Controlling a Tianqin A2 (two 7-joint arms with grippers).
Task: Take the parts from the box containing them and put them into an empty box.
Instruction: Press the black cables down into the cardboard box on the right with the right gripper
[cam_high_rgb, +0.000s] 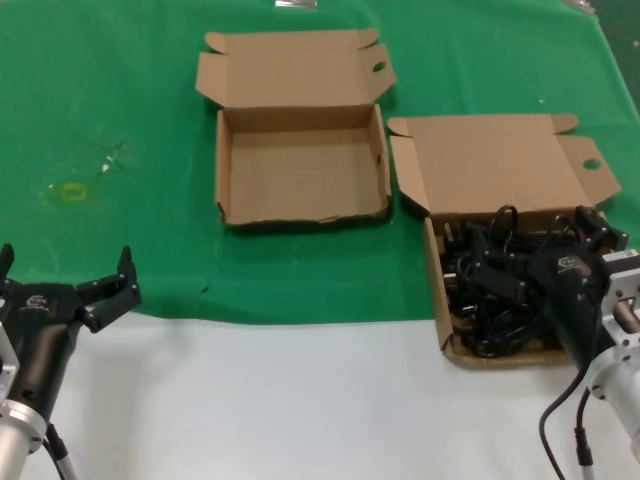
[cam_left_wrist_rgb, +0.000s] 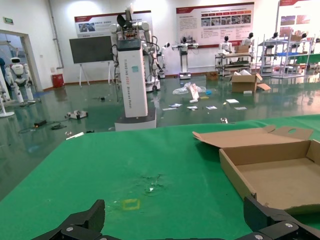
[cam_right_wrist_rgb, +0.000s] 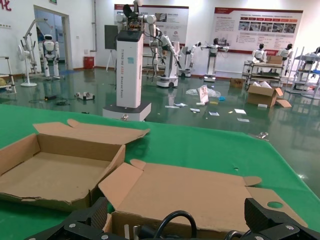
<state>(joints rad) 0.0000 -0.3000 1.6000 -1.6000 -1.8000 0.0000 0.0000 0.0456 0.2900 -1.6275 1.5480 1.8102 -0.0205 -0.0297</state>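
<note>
The parts, black looped power cords (cam_high_rgb: 492, 305), lie piled in the right-hand box (cam_high_rgb: 437, 290), whose lid (cam_high_rgb: 500, 165) is folded back. My right gripper (cam_high_rgb: 538, 247) hangs open just above this pile with nothing between its fingers. In the right wrist view a cord loop (cam_right_wrist_rgb: 169, 222) rises between the spread fingers (cam_right_wrist_rgb: 92, 216) in front of the lid (cam_right_wrist_rgb: 200, 190). The empty box (cam_high_rgb: 228, 165) stands open at the table's middle back, and shows as well in the wrist views (cam_left_wrist_rgb: 270, 152) (cam_right_wrist_rgb: 30, 150). My left gripper (cam_high_rgb: 65, 265) waits open at the near left, holding nothing (cam_left_wrist_rgb: 175, 220).
A green cloth (cam_high_rgb: 120, 120) covers the far part of the table, and the near strip is bare white (cam_high_rgb: 250, 400). A small yellow square mark (cam_high_rgb: 73, 191) and scuffs sit on the cloth at the left. Robots and shelves stand on the hall floor beyond the table.
</note>
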